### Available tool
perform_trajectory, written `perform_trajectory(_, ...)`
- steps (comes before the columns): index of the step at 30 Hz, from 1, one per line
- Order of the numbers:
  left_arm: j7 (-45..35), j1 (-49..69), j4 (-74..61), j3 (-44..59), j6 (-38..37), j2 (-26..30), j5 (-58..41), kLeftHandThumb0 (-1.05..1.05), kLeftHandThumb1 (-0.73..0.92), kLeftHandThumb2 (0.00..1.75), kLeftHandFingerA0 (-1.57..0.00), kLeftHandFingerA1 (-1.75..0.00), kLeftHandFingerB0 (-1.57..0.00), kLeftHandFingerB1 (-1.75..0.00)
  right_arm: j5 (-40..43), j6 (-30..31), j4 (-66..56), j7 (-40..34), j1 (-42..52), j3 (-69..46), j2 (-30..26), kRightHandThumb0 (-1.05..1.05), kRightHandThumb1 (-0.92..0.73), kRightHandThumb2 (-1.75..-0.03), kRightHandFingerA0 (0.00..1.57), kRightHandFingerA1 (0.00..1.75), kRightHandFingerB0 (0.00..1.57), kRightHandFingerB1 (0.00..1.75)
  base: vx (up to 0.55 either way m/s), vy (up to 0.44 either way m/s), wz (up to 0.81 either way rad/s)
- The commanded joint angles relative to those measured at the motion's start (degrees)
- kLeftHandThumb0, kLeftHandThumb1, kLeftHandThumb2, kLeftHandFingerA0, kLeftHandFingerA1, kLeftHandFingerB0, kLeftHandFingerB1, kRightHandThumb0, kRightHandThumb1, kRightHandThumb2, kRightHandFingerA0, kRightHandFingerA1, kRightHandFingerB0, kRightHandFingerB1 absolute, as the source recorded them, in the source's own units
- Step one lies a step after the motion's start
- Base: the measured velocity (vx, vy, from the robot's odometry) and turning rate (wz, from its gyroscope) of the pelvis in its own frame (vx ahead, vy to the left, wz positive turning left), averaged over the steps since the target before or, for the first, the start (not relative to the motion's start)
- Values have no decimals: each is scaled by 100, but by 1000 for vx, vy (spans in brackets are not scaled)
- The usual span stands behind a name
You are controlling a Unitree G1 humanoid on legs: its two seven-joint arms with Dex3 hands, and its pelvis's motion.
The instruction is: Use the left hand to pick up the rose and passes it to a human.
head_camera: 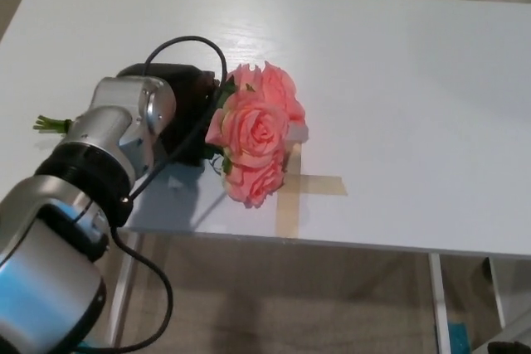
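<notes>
White table (398, 105), left arm reaching in from the near-left corner.
Left hand (187, 109) lies low over the stems just beside the pink rose (255, 132) blooms; wrist hides the fingers, grip cannot be told. Stem ends (51, 123) poke out left.

I'm seeing the white rectangular wooden table (398, 89) carrying a pink rose bunch (257, 134), lying at ten o'clock of a tan tape cross (290, 192).
</notes>
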Motion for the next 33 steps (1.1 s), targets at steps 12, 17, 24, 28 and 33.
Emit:
perform_trajectory(12, 357, 317, 288, 202, -271, -274, 171, -18, 65, 60, -110, -77, -44, -35, 24, 72, 22, 45, 12, -65, -13, -37, -64, -59, 76, 50, 50, 39, 0, 0, 0)
perform_trajectory(17, 684, 463, 239, 111, -451, -219, 326, -21, 62, 57, -102, -110, -70, -48, -38, 106, 23, 57, -28, 16, -10, -39, -64, -59, 75, 49, 51, 39, 0, 0, 0)
perform_trajectory(24, 872, 706, 57, 122, -538, -183, 350, -25, 64, 60, -70, -133, -63, -46, -20, 89, 30, 77, 57, 22, -27, -44, -53, -82, 68, 62, 48, 53, 0, 0, 0)
perform_trajectory(28, 1035, 627, 157, 157, -541, -251, 339, -24, 64, 60, -75, -130, -60, -44, -42, 107, 33, 101, 39, 60, -38, -40, -64, -58, 74, 48, 54, 40, 0, 0, 0)
perform_trajectory(33, 1273, 578, 198, 254, -613, -253, 310, -32, 55, 70, -84, -122, -54, -49, -36, 129, 40, 101, -3, 85, -30, -38, -64, -59, 74, 49, 55, 41, 0, 0, 0)
